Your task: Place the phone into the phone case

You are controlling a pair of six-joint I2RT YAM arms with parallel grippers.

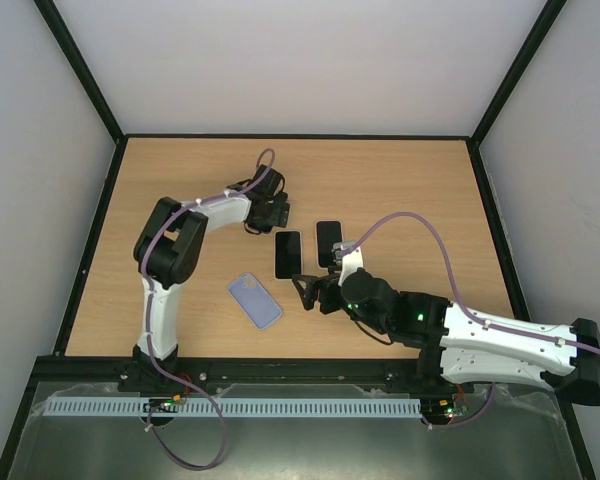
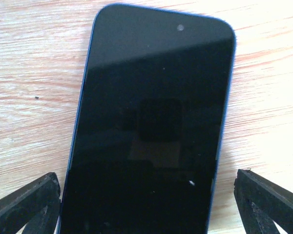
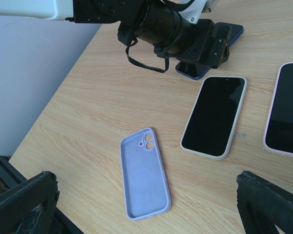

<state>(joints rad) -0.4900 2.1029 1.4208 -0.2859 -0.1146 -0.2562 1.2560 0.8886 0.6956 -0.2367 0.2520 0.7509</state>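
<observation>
left wrist view: your left gripper (image 1: 268,218) is spread wide, one finger (image 2: 24,204) on each side of the blue-edged phone (image 2: 151,122). the phone lies screen up on the wooden table (image 1: 420,190), and nothing is clamped on it. in the top view the lilac phone case (image 1: 255,300) lies flat at lower left of centre, well apart from that phone. a cream-rimmed phone (image 1: 287,255) and a pink-rimmed phone (image 1: 328,243) sit side by side mid-frame. your right gripper (image 1: 313,290) hangs wide open just right of the case, holding nothing.
</observation>
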